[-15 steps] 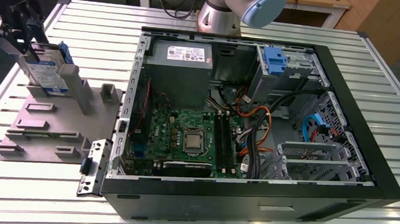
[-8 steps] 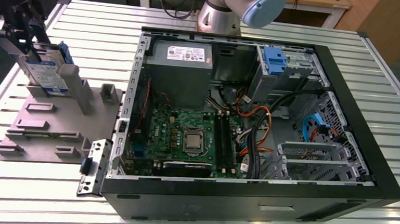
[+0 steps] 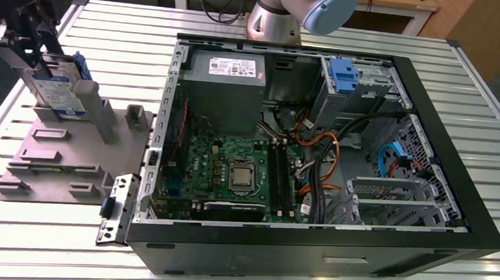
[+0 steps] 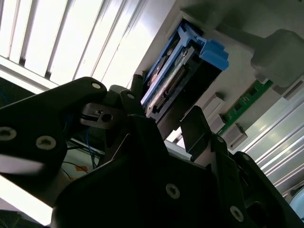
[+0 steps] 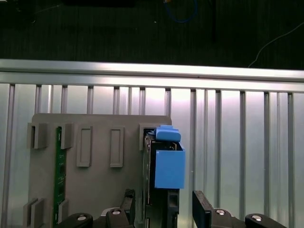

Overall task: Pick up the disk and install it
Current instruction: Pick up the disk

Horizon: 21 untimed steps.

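The disk [image 3: 60, 93] stands on edge in a slot of the grey fixture [image 3: 54, 151], on the exterior view's left beside the computer case. It is a silver drive with blue side rails; in both wrist views it is seen end-on [image 5: 164, 166] [image 4: 173, 78]. My gripper [image 3: 33, 28] is lowered around its upper end. It is open, with one finger [image 5: 129, 204] on each side of the disk and small gaps between pads and rails. The gripper [image 5: 164, 209] [image 4: 164, 108] holds nothing.
The open computer case [image 3: 462, 81] lies on the slatted table, with a grey power supply [image 3: 223, 73], a motherboard [image 3: 230, 171] and a drive bay holding a blue bracket [image 3: 345, 77]. A green memory stick [image 5: 58, 175] stands in another fixture slot. The arm's base [image 3: 288, 15] is behind the case.
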{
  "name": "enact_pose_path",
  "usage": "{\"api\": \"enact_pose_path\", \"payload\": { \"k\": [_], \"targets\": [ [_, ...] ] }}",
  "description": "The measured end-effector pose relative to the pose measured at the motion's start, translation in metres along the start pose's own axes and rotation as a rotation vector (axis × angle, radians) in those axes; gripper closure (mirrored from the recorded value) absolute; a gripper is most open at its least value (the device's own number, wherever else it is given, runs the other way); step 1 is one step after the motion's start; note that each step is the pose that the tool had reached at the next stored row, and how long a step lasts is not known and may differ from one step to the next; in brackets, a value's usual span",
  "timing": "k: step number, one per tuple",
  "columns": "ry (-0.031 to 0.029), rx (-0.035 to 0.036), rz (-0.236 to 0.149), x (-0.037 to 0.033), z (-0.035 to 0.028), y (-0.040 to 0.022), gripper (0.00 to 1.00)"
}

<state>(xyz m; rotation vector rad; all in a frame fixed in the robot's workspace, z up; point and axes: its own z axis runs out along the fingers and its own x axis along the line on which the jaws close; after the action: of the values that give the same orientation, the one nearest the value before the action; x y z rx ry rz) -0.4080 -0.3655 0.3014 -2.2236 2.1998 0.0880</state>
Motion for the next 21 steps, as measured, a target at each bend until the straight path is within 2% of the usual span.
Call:
{"api": "enact_pose_path", "payload": {
  "k": [4,5,17,21],
  "targets": [
    [0.0000,0.0000,0.000,0.0000,0.0000,-0.0002,0.43],
    [0.0000,0.0000,0.000,0.0000,0.0000,-0.0003,0.49],
    [-0.0001,0.0003,0.000,-0.0001,-0.0015,-0.0006,0.49],
    [0.0002,0.0038,0.000,0.0002,-0.0004,-0.0006,0.49]
  ]
}}
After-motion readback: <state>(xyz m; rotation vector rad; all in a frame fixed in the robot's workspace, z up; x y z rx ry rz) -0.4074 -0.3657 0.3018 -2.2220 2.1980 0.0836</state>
